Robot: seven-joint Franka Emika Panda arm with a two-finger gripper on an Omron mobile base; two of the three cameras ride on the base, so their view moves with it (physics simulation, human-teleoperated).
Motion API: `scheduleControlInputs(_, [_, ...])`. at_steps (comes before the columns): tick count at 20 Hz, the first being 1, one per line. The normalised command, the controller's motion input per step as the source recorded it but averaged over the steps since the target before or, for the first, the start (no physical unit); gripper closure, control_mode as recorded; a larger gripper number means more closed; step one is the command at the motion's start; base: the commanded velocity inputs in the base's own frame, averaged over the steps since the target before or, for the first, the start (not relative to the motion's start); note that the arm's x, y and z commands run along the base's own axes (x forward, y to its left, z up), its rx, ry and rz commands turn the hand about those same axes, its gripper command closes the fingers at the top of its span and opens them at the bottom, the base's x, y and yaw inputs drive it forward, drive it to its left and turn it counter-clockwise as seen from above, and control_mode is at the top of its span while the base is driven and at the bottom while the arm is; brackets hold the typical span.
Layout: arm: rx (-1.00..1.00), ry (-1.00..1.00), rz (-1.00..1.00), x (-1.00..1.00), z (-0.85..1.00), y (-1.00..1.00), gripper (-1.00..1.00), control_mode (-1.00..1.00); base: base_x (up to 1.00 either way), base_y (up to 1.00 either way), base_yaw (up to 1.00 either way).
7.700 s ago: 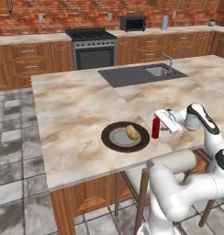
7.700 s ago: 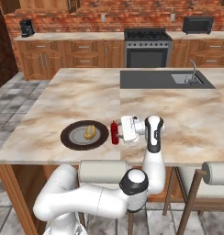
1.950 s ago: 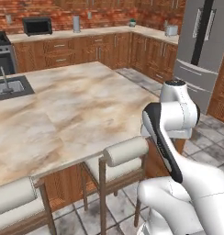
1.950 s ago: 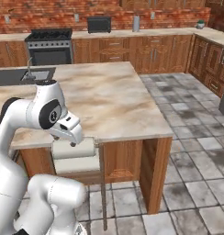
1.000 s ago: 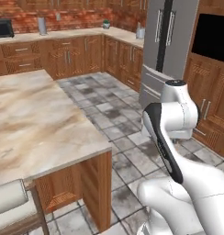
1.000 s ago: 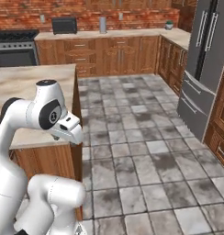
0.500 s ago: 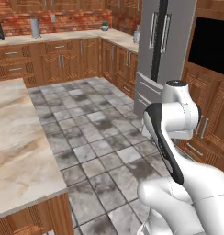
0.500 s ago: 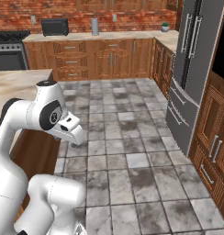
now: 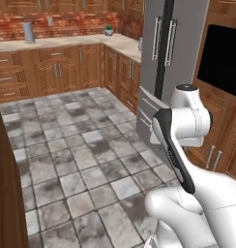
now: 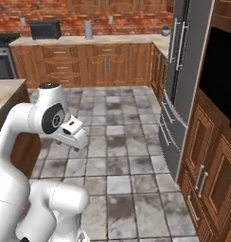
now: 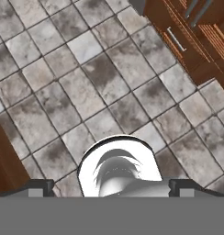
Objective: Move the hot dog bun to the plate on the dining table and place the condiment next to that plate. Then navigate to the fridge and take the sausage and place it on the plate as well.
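One tall grey-silver fridge (image 9: 158, 72) with two long vertical handles and a drawer below stands shut at the far right end of the wooden cabinet run. It is the one task thing here, set between the corner of the light stone wall counter (image 10: 112, 39) and a wooden cabinet holding one black wall oven (image 10: 221, 75). On that counter, against the red brick wall, sit one black microwave (image 10: 45, 29), one slim grey canister (image 10: 88, 28) and one small green potted plant (image 9: 108, 30). At the left edge of the right base view shows a corner of the marbled stone dining table (image 10: 6, 92).

The white arm is folded up close over its base, elbow high, the hand turned down toward the grey tiled floor (image 11: 100, 82). In the hand view the two-finger gripper (image 11: 112, 186) shows its dark fingertips (image 11: 39, 185) set wide apart at the bottom corners; they seem to hold nothing and touch nothing, though little of them shows.
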Motion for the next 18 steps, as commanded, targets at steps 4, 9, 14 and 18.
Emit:
scheduleControlInputs(4, [0.0, 0.0, 0.0, 0.0, 0.0, 0.0, -1.0, 1.0, 1.0, -0.03, -0.22])
scheduleControlInputs(9, [0.0, 0.0, 0.0, 0.0, 0.0, 0.0, -1.0, 1.0, 1.0, 0.16, -0.47])
scheduleControlInputs(14, [0.0, 0.0, 0.0, 0.0, 0.0, 0.0, -1.0, 1.0, 1.0, 0.27, -0.55])
scheduleControlInputs(18, [0.0, 0.0, 0.0, 0.0, 0.0, 0.0, -1.0, 1.0, 0.85, 0.57, -0.57])
